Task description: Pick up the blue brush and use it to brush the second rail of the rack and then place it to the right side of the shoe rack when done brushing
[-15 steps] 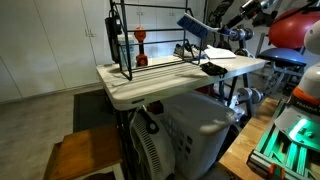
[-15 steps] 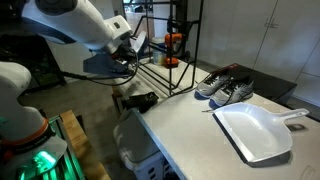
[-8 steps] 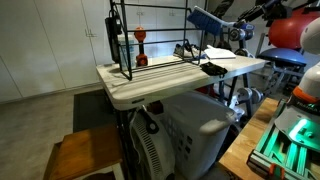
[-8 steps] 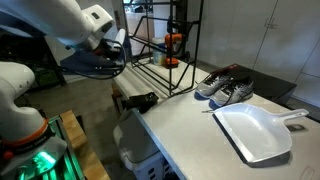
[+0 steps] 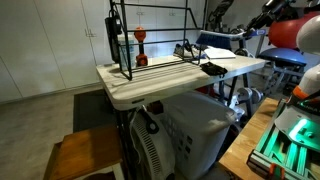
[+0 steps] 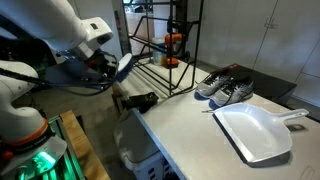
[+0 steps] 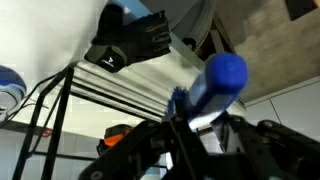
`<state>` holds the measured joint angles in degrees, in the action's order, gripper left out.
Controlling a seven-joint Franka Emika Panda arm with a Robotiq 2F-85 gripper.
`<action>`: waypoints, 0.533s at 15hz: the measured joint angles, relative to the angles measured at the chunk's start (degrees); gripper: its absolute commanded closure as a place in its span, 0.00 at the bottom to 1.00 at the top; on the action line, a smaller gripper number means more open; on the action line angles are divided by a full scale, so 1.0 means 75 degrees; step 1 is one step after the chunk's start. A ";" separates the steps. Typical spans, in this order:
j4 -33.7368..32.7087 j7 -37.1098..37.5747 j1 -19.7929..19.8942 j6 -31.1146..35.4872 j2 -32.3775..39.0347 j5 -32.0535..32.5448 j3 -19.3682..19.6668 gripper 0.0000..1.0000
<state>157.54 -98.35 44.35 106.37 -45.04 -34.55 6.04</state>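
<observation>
The blue brush (image 7: 216, 82) is held in my gripper (image 7: 200, 128), which is shut on its handle. In both exterior views the gripper (image 6: 112, 66) holds the brush (image 6: 123, 62) in the air, off the table edge and clear of the black wire shoe rack (image 6: 165, 55). In an exterior view the brush (image 5: 216, 40) hangs beyond the rack's (image 5: 150, 45) end, with the gripper (image 5: 240, 36) behind it. The rack's rails (image 7: 110, 88) show in the wrist view.
A pair of grey shoes (image 6: 225, 90) and a white dustpan (image 6: 255, 132) lie on the white table (image 6: 190, 130). An orange object (image 6: 172, 45) stands in the rack. A black item (image 6: 136, 100) lies at the table edge near the brush.
The arm has swung away from the rack with the brush, moving outward past the table edge and slightly lower. The gripper stays shut on the brush.
</observation>
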 measured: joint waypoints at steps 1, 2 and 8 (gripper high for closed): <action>0.0007 0.0120 0.0157 0.0010 0.0063 0.0105 -0.0062 0.93; 0.0015 0.0252 0.0309 0.0075 0.0134 0.0140 -0.0115 0.93; 0.0028 0.1000 0.1000 0.1450 0.0763 0.0052 -0.0227 0.93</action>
<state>157.75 -90.85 51.85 117.24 -39.32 -34.16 4.34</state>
